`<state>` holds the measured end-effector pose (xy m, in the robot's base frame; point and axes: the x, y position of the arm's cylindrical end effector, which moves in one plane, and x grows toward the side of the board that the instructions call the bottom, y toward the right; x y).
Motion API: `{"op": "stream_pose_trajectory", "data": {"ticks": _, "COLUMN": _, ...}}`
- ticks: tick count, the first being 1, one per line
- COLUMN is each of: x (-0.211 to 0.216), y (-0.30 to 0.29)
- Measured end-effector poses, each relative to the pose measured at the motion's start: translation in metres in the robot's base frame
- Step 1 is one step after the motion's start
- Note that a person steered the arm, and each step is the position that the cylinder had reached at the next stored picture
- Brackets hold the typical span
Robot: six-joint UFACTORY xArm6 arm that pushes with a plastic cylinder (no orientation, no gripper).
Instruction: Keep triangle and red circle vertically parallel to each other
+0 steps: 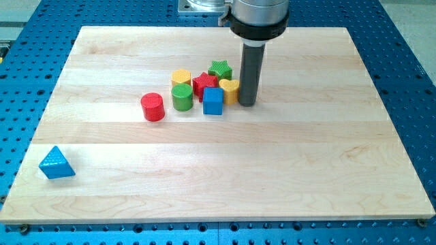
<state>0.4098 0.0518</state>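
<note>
The blue triangle [56,163] lies near the board's bottom left corner. The red circle [152,107] stands left of the middle cluster, a small gap from the green circle [182,97]. My tip [246,103] rests on the board at the cluster's right side, touching or almost touching the yellow heart [230,90]. The tip is far from both the triangle and the red circle.
The cluster also holds a yellow block [180,77], a red star [204,83], a green star [220,69] and a blue cube [213,101]. The wooden board [306,170] lies on a blue perforated table. A metal mount [204,5] sits at the view's top.
</note>
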Motion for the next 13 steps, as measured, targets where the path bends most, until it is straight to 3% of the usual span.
{"op": "stream_pose_trajectory", "data": {"ticks": 1, "x": 0.004, "y": -0.004}}
{"op": "stream_pose_trajectory", "data": {"ticks": 2, "x": -0.006, "y": -0.082}}
{"op": "stream_pose_trajectory", "data": {"ticks": 4, "x": 0.066, "y": -0.164}}
{"op": "stream_pose_trajectory", "data": {"ticks": 5, "x": 0.069, "y": -0.205}}
{"op": "stream_pose_trajectory", "data": {"ticks": 7, "x": 0.043, "y": -0.162}}
{"op": "stream_pose_trajectory", "data": {"ticks": 9, "x": 0.039, "y": -0.189}}
{"op": "stream_pose_trajectory", "data": {"ticks": 10, "x": 0.015, "y": -0.171}}
{"op": "stream_pose_trajectory", "data": {"ticks": 11, "x": 0.015, "y": -0.22}}
{"op": "stream_pose_trajectory", "data": {"ticks": 13, "x": 0.004, "y": -0.258}}
